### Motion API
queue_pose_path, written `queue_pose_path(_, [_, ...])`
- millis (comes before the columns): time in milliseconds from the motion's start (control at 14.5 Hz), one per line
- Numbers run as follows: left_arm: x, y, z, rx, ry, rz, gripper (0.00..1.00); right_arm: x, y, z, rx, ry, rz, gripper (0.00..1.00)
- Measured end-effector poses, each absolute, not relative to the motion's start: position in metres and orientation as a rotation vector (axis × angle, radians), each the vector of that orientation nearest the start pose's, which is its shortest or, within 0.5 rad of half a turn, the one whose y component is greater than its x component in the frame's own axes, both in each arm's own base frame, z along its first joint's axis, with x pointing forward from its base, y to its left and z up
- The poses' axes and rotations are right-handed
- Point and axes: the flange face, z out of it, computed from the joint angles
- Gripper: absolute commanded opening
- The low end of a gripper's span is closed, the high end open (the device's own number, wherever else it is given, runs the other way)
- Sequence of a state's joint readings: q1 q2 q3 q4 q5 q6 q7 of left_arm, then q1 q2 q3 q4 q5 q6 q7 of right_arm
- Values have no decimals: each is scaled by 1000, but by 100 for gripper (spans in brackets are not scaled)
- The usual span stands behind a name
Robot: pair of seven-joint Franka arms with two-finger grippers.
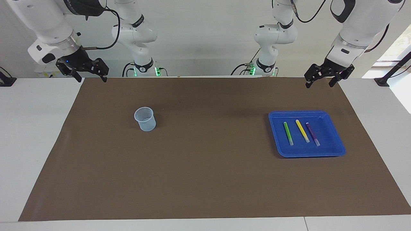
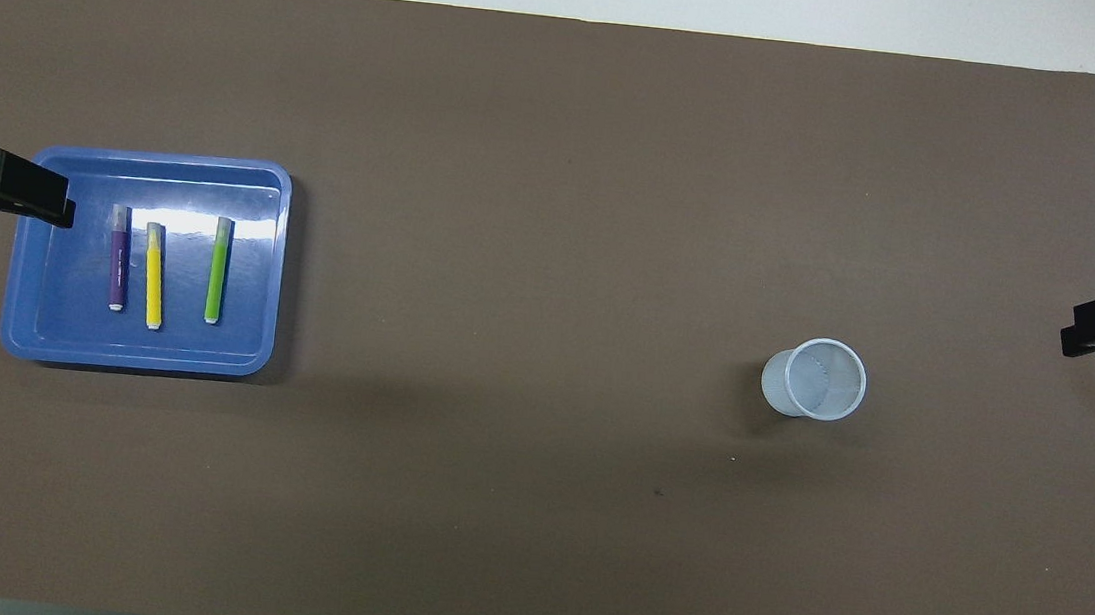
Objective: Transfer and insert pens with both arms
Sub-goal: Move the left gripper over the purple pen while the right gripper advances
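Brown mat [image 1: 205, 179] covers the table. Blue tray [image 1: 334, 150] holds green pen [image 1: 288, 133], yellow pen [image 1: 302, 131] and purple pen [image 1: 312, 134] side by side, apart, below the left gripper [image 1: 321, 81], fingers open, empty. Clear cup [image 1: 145, 119] stands upright, empty, well apart from the right gripper [image 1: 91, 78], fingers open, empty.
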State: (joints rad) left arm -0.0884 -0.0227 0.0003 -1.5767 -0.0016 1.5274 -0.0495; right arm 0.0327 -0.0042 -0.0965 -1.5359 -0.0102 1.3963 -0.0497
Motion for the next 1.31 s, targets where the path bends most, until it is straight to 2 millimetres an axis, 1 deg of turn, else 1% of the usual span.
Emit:
queue_pose_path(275, [541,-48,630,-3140,65,43,100,535,-31,633,-3140,11,184,100])
queue_pose_path(619, [541,-48,630,-3140,65,43,100,536,-14,635,-3143,-40,171,100])
queue_pose_path(1032, [541,-48,630,-3141,65,40,100,537,-10,635,-3130,-51,167,100])
queue_pose_path(1307, [541,-48,629,-3140,65,45,100,536,14,635,-3119,-135,169,100])
